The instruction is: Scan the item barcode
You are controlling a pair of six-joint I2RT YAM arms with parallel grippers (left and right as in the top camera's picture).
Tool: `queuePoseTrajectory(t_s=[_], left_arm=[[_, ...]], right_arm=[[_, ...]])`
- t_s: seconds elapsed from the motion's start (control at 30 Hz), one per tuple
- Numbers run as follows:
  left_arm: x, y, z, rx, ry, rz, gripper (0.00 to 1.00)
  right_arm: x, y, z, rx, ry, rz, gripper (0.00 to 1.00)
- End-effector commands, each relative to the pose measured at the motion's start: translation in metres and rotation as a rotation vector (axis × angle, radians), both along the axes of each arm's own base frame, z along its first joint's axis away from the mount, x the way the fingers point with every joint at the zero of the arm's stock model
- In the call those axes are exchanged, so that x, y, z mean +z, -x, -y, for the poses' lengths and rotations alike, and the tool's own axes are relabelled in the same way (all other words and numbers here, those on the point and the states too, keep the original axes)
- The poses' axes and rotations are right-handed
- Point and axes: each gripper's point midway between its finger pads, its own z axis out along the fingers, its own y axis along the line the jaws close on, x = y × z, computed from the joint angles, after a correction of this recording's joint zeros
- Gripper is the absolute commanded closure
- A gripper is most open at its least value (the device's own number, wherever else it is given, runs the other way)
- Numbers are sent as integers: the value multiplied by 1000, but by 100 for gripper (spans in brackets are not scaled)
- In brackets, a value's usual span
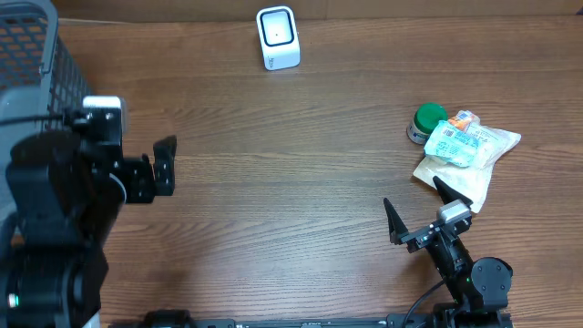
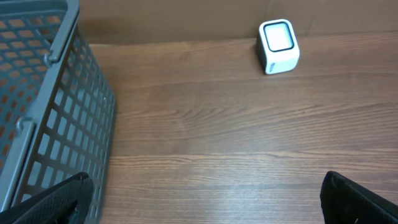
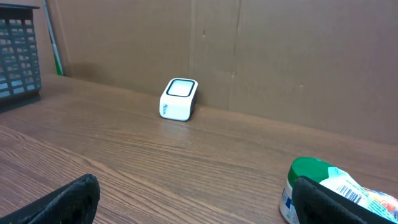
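A white barcode scanner (image 1: 278,37) stands at the table's far edge, its window facing up; it also shows in the left wrist view as the scanner (image 2: 278,46) and in the right wrist view as the scanner (image 3: 179,99). At the right lie the items: a green-lidded tub (image 1: 428,123) and, against it, a clear plastic packet (image 1: 466,150) with a white barcode label on top. My right gripper (image 1: 411,191) is open just in front of the packet, empty; its right finger (image 3: 329,202) is near the tub (image 3: 305,180). My left gripper (image 1: 172,167) is open and empty at the left.
A grey mesh basket (image 1: 32,64) stands at the far left, close beside my left arm; its wall (image 2: 43,106) fills the left of the left wrist view. A brown cardboard wall backs the table behind the scanner.
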Motion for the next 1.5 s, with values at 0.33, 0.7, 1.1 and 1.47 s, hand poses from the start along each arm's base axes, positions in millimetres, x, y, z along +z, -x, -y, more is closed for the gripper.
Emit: queuePoseTrajectory(t_s=[0.33, 0.7, 1.1, 1.47], left_arm=[[-71, -4, 25, -174, -34, 262, 0], [-141, -2, 26, -179, -59, 544, 0], [-209, 12, 31, -192, -52, 511, 0], [-200, 13, 31, -193, -52, 548, 0]], right_arm=[[-3, 0, -1, 5, -6, 0, 0], [-3, 0, -1, 5, -6, 0, 0], [-3, 0, -1, 5, -6, 0, 0], [-3, 0, -1, 5, -6, 0, 0]])
